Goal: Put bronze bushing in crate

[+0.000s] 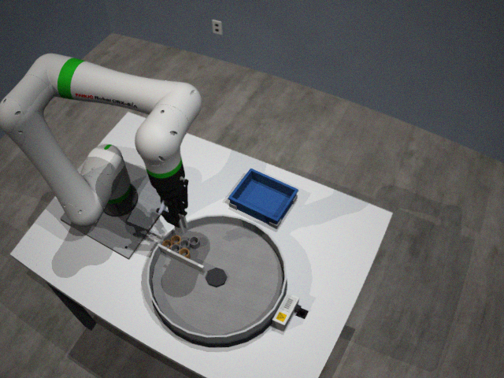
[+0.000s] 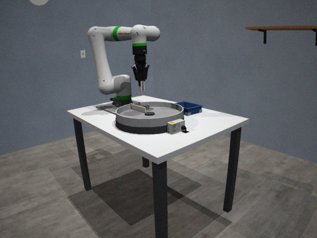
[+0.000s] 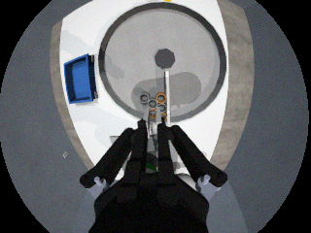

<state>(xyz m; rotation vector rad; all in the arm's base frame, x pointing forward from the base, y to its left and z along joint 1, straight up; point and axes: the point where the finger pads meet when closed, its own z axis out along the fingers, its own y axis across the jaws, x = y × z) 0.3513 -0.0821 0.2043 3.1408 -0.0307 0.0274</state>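
- The black two-finger gripper hangs well above the round grey turning table, fingers pointing straight down, over the table's edge nearest the robot base.
- Its jaws stand nearly together with nothing between them; the exterior view shows only bare finger pads side by side.
- A small cluster of short ring-shaped bushings sits on the turning table just beside the white straight divider bar that runs from the rim toward the dark octagonal hub.
- Bronze bushings in the cluster: one at, one at; a grey metal bushing lies on the hub side. The exact count is too small to tell.
- The blue rectangular plastic crate stands on the white table top, apart from the turning table, and shows only its blue floor.
- Step in hand, by judgement: pre-grasp positioning over the cluster; no bushing picked, none in the crate.
- Next move calls for: spreading the fingers wide enough to straddle one bronze ring, then descending onto it alone.
- Risk: the rings lie touching or nearly so, so a finger could nudge a neighbour or the divider bar.
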